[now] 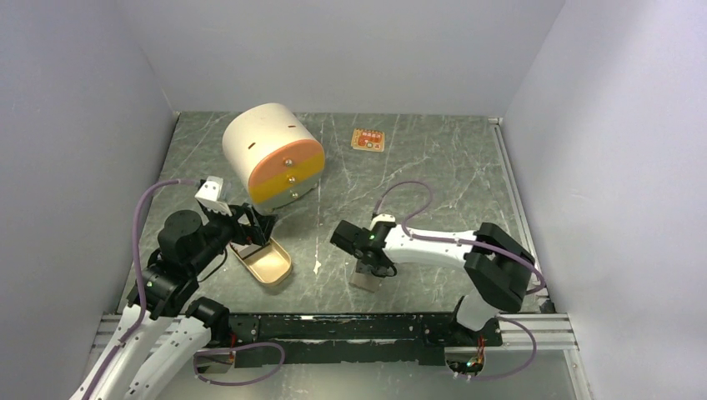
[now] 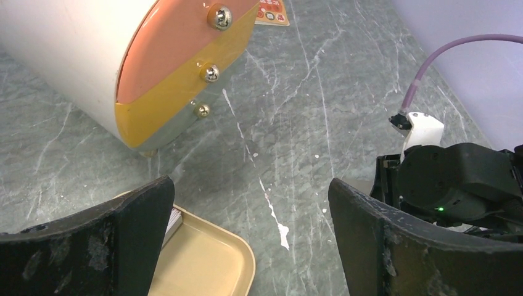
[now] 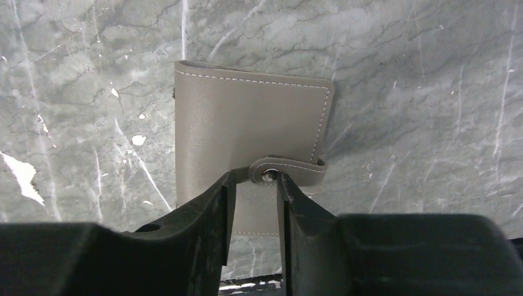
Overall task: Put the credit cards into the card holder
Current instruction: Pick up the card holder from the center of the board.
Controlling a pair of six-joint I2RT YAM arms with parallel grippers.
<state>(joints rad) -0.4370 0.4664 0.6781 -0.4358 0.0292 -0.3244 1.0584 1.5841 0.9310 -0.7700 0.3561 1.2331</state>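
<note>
The card holder point(image 3: 247, 123) is a flat grey stitched case with a snap strap, lying closed on the dark marble table; it shows small under the right arm in the top view point(image 1: 363, 282). My right gripper point(image 3: 254, 179) points down on it, jaws nearly together with the snap end of the strap between the tips. A gold-orange card point(image 1: 368, 140) lies flat at the back of the table, also at the top edge of the left wrist view point(image 2: 271, 12). The blue-grey card is not in view. My left gripper point(image 2: 250, 188) is wide open and empty over the tan tin.
A tan oval tin point(image 1: 265, 262) lies open under my left gripper, a thin white-edged stack point(image 2: 174, 222) inside it by the left finger. A white cylinder point(image 1: 271, 154) with an orange and yellow drawer face lies at the back left. Grey walls close three sides.
</note>
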